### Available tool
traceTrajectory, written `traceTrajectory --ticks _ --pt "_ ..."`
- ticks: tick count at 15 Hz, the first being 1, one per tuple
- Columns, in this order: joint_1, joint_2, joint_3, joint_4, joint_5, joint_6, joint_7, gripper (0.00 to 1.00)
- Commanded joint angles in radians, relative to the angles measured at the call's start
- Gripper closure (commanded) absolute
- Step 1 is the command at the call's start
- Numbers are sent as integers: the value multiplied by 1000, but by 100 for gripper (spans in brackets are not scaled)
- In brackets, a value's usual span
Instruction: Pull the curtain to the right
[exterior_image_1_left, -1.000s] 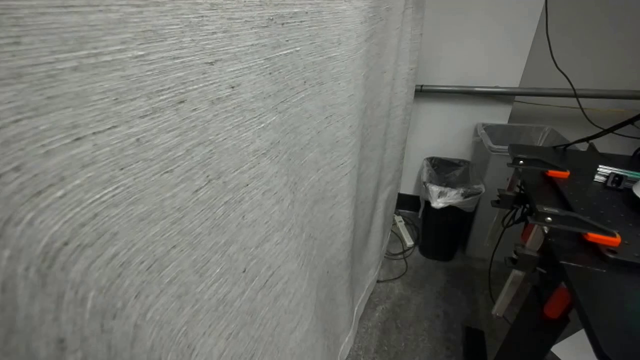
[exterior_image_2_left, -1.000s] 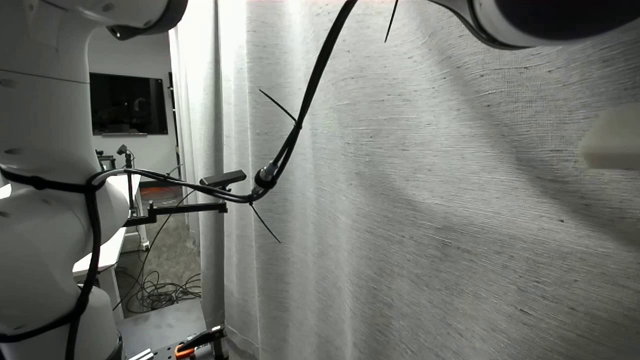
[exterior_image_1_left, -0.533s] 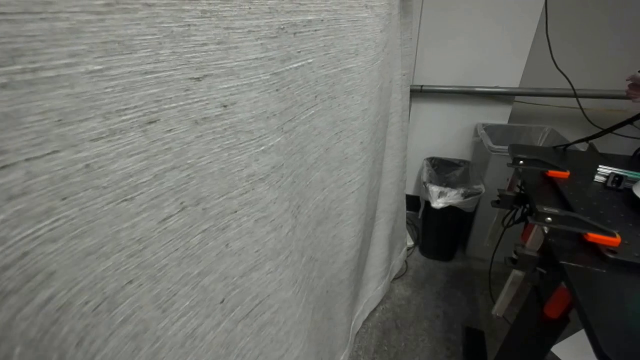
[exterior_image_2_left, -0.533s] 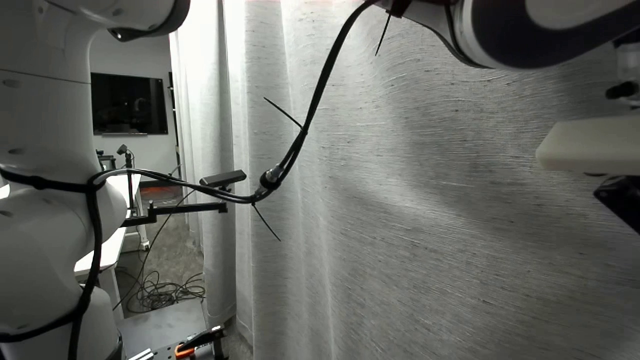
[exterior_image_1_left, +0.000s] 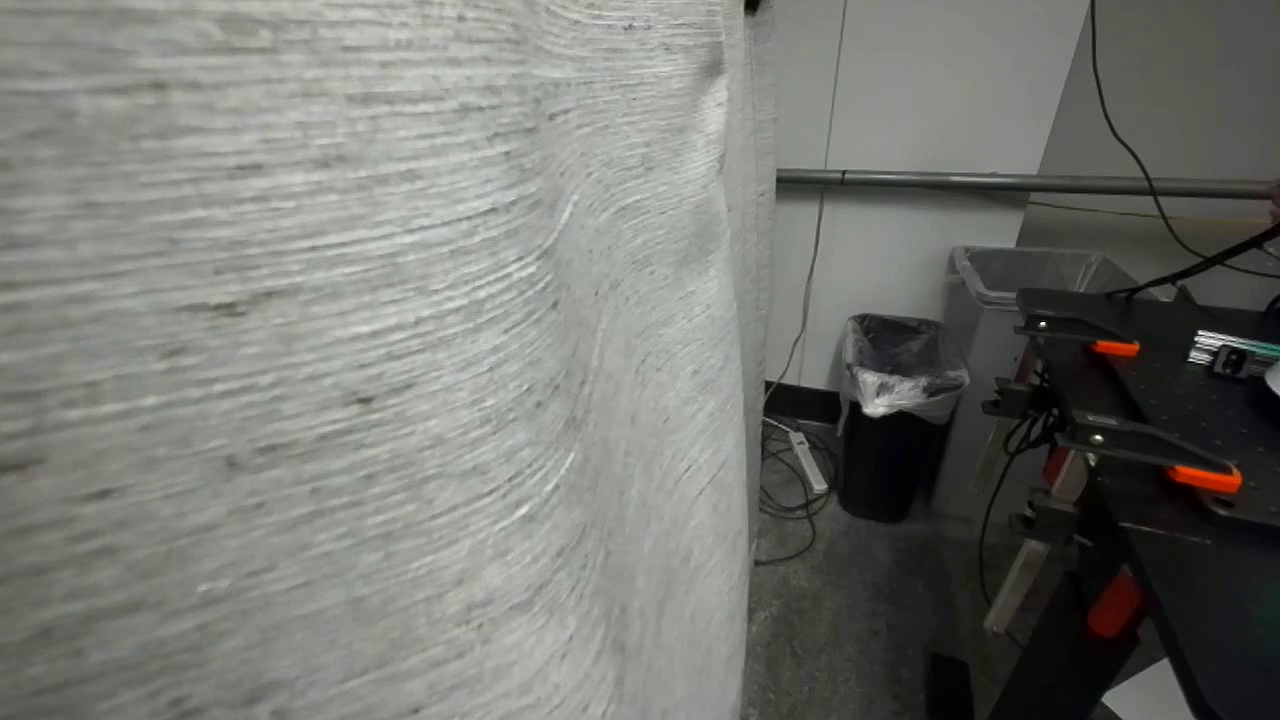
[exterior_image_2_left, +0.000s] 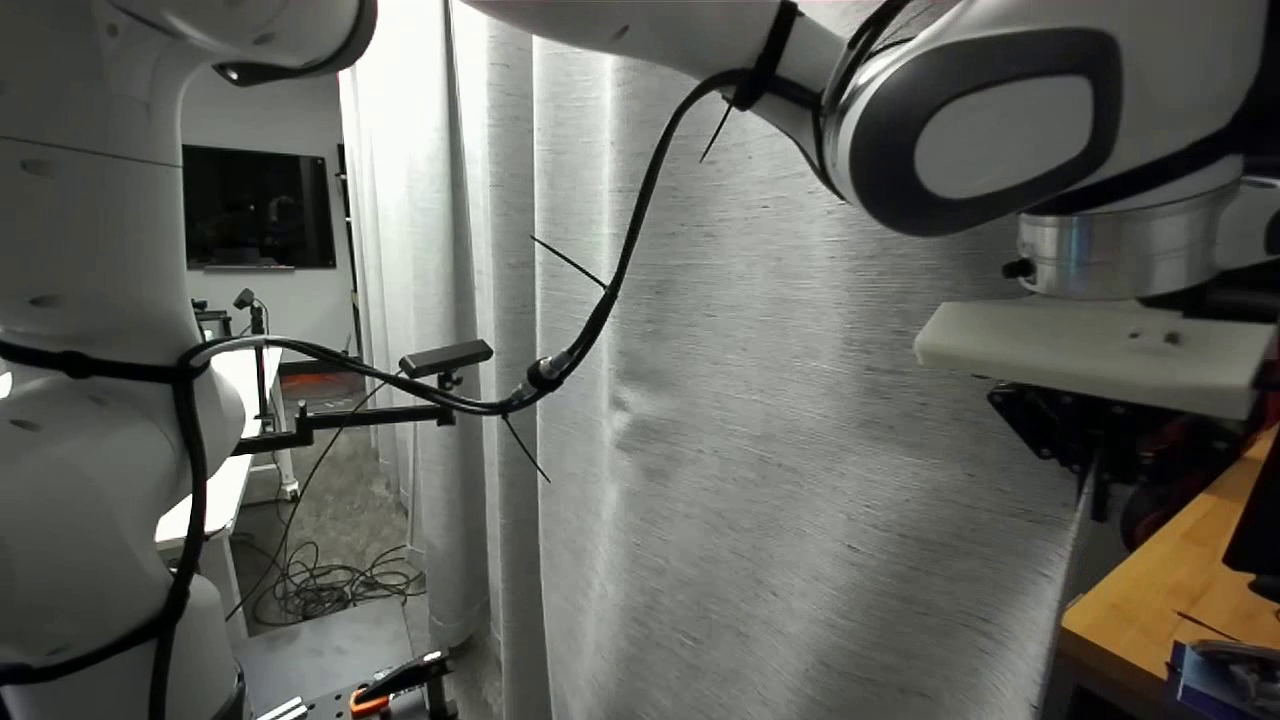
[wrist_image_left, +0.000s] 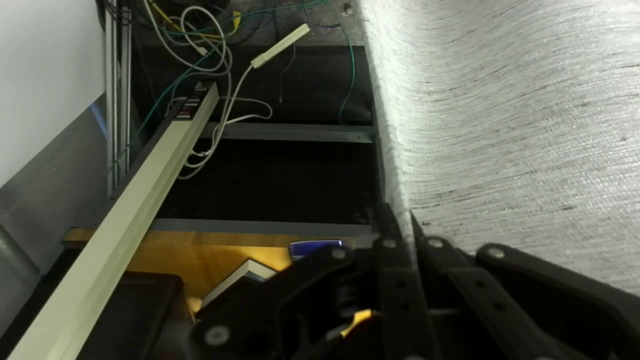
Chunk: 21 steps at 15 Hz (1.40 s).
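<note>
The curtain (exterior_image_1_left: 380, 380) is a very large light-grey streaked drape filling the left of an exterior view. It also hangs across the middle of an exterior view (exterior_image_2_left: 780, 470), with its free edge beneath my gripper (exterior_image_2_left: 1098, 475). In the wrist view the curtain (wrist_image_left: 525, 125) fills the upper right. Its edge runs down between the fingertips of my gripper (wrist_image_left: 404, 225), which are closed around it, one finger on each side. Just below the fingers the edge hangs in a taut line. The top of the curtain is out of view.
A black table with orange-tipped clamps (exterior_image_1_left: 1150, 440) stands beside a black bin (exterior_image_1_left: 890, 460) and a grey bin (exterior_image_1_left: 985, 400). A wooden desk (exterior_image_2_left: 1170, 590) is right of the curtain edge. Cables (exterior_image_2_left: 325, 585) lie on the floor. A black arm cable (exterior_image_2_left: 640, 200) hangs before the curtain.
The arm and gripper have moved left and lower in an exterior view, bringing the curtain's edge and the desk into sight. Elsewhere the curtain's edge has shifted left, uncovering the power strip and wall.
</note>
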Motion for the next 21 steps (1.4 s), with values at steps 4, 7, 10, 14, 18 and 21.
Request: traceTrajectory --ticks 4,7,10,14,18,21 --pt "61 -93 33 -162 15 -29 82 99" --pt "94 -144 39 -236 -10 -38 168 99" --pt "127 -202 46 -300 -25 -59 227 99" --pt "167 -260 55 -349 -32 -92 288 99" --pt "195 -296 59 -374 -36 -117 335 82" --pt "203 -304 59 -386 -53 -125 358 58"
